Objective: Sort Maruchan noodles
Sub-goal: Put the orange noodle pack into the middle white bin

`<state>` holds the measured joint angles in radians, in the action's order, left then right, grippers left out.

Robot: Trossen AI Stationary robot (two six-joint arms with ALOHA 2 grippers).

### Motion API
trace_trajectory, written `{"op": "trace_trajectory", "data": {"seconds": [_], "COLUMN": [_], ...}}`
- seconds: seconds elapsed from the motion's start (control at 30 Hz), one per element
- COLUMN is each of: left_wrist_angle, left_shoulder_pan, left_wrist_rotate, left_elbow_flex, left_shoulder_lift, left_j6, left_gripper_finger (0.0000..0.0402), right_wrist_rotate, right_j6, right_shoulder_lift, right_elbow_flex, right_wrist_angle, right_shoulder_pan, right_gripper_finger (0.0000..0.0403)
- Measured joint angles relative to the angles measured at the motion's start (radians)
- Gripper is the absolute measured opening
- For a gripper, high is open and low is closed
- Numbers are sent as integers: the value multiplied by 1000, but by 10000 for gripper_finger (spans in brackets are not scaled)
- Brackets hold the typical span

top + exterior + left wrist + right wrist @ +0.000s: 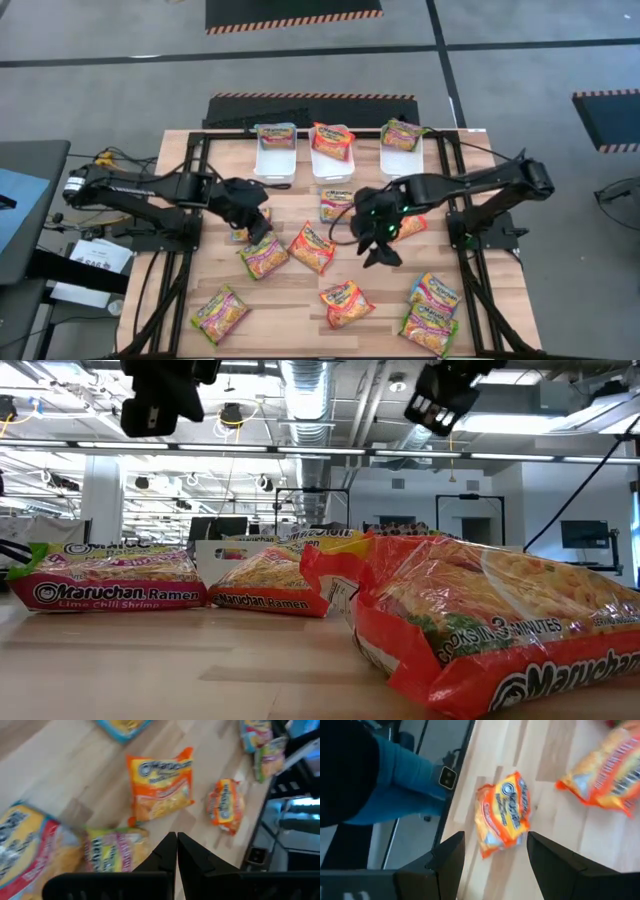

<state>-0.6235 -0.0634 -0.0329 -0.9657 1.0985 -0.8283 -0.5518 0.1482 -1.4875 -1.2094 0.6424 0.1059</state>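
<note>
With its two dark fingers spread wide and holding nothing, the right claw (492, 865) hangs over the middle of the wooden worktop (300, 295). Seen from its wrist, a flat glossy yellow-and-orange noodle packet (504, 813) lies ahead of the gap between the fingers, its long axis running roughly away from the claw and slightly tilted, so a descent there looks the likely next move. Other packets lie scattered over the worktop, and three white rectangular plastic bins (276, 160) at the far edge each hold one. The left claw (176, 855) is pressed shut and empty, above a yellow-and-pink packet (263, 256).
</note>
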Motion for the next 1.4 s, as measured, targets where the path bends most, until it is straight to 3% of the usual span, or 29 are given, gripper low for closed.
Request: {"op": "trace_trajectory", "data": {"seconds": [0.53,1.07,1.4], "left_wrist_angle": [10,1,14], "left_shoulder_pan": [-31,-50,-49], "left_wrist_rotate": [39,19,19], "left_elbow_flex": [1,1,0], "left_shoulder_lift": [0,0,0], "left_j6": [-18,1,16], "left_gripper_finger": [0,0,0], "right_wrist_rotate": [5,102,246], "right_j6": [-63,-59,10], "right_shoulder_lift": [-318,-442,-491], "right_elbow_flex": [-8,-9,-15], "right_wrist_angle": [-206,-281,-238], "right_shoulder_pan": [61,154,175], "right_gripper_finger": [239,239,229]}}
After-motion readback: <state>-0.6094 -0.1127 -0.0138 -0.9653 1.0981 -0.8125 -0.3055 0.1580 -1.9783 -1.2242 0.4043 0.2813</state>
